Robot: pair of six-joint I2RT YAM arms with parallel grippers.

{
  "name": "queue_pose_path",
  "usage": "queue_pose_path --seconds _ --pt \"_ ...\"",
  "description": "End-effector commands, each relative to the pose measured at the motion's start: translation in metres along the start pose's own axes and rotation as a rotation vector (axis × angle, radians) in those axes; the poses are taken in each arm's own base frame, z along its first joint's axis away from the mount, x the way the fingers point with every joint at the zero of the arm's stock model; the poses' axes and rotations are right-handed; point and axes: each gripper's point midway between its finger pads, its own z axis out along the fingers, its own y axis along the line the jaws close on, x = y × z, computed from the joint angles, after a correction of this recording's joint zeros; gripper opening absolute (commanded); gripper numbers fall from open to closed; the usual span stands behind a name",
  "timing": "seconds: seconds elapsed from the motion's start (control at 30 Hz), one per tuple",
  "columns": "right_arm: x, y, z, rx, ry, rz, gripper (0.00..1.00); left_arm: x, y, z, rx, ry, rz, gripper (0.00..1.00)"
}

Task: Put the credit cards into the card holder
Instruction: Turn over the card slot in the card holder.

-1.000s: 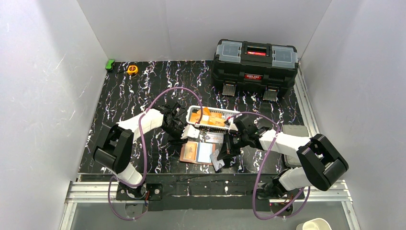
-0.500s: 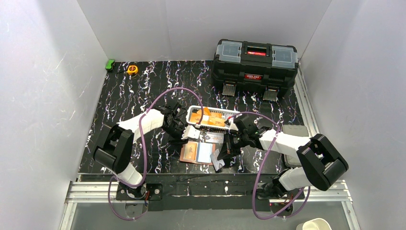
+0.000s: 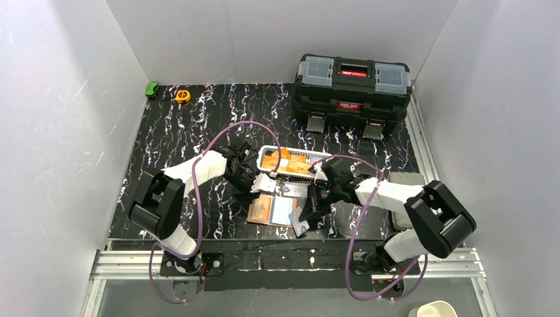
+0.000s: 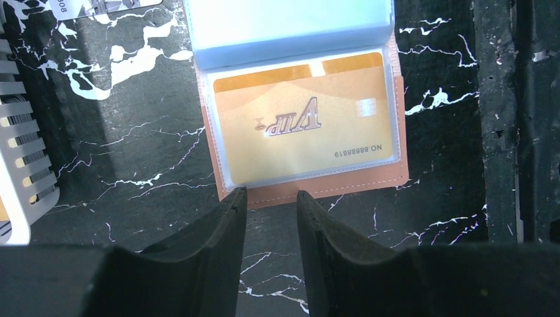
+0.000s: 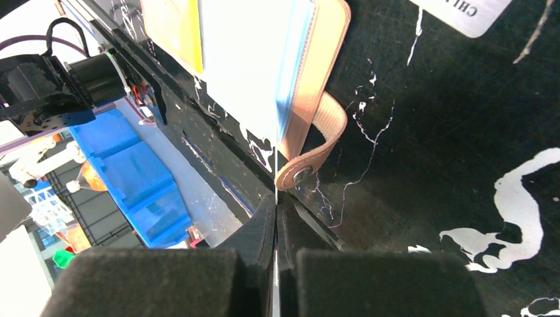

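The salmon-pink card holder (image 3: 271, 210) lies open on the black marble table between my grippers. In the left wrist view a gold VIP card (image 4: 304, 122) sits in its clear sleeve, with a light blue card (image 4: 290, 26) in the sleeve above. My left gripper (image 4: 271, 198) is open and empty, its tips at the holder's near edge (image 4: 343, 187). My right gripper (image 5: 276, 205) is shut on a thin pale card (image 5: 244, 72) seen edge-on, held beside the holder's snap tab (image 5: 317, 142). In the top view this card (image 3: 300, 223) sticks out toward the table's front edge.
A white slotted basket (image 3: 267, 156) with orange cards stands just behind the holder. A pale card (image 3: 292, 190) lies flat between them. A black toolbox (image 3: 350, 82) is at the back right. A yellow tape measure (image 3: 183, 96) and a green object (image 3: 152, 88) sit at the back left.
The right arm has edged slightly left with its card. The left arm and holder have not visibly moved.
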Motion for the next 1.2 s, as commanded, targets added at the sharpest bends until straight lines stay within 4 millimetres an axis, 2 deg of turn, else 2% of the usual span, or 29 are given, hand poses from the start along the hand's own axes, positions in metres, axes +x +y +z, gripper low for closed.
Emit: queue_pose_path --seconds 0.0,0.5,0.8,0.93,1.17 --pt "-0.016 0.019 -0.001 -0.053 -0.024 -0.047 0.01 -0.008 -0.01 -0.004 0.018 -0.029 0.022 0.32" --pt "-0.031 0.033 0.003 -0.088 -0.021 -0.072 0.01 -0.008 -0.017 -0.004 0.038 -0.032 0.037 0.32" --pt "-0.046 0.063 0.001 -0.159 -0.036 -0.137 0.01 -0.012 -0.015 -0.006 0.029 -0.041 0.048 0.31" --pt "-0.049 0.071 0.01 -0.183 -0.024 -0.148 0.01 -0.016 -0.01 -0.012 0.008 -0.047 0.046 0.29" --pt "-0.049 0.07 0.028 -0.193 0.016 -0.14 0.01 -0.024 -0.012 -0.024 -0.007 -0.087 0.016 0.28"
